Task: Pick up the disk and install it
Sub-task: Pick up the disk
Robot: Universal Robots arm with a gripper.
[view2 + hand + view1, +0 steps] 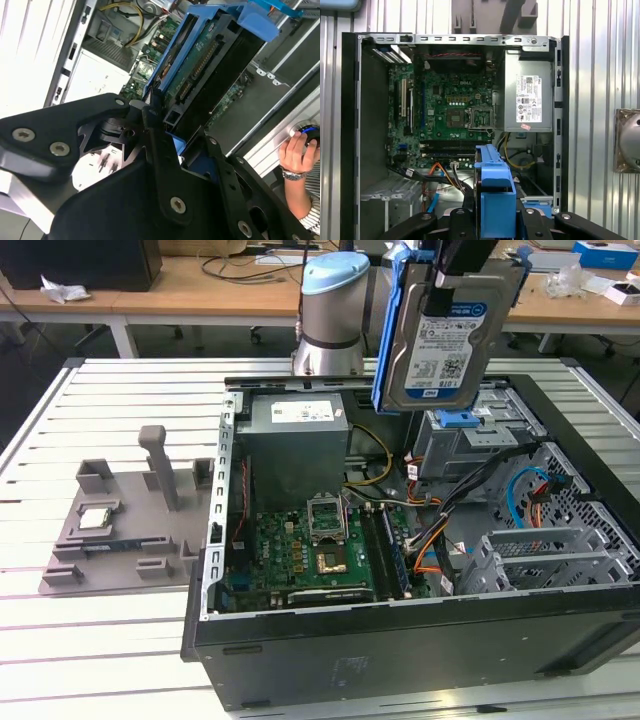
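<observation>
The disk [445,340] hangs on edge above the open computer case [400,640], over its drive bay [470,445] (pickup done, installing in hand); the gripper [167,132] is clamped on its blue carrier, and seating it likely demands levelling and lining up

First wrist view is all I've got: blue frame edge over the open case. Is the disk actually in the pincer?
Observer: Yes. In the second wrist view the pincer is shut on the disk, gripping its blue carrier frame.
Operator: Orientation?
Observer: The exterior view shows it upright, label side facing that camera, above the computer case and not seated in it.
Operator: Anyone close?
Observer: In the second wrist view, a hand wearing a wristwatch is just outside the case.
</observation>
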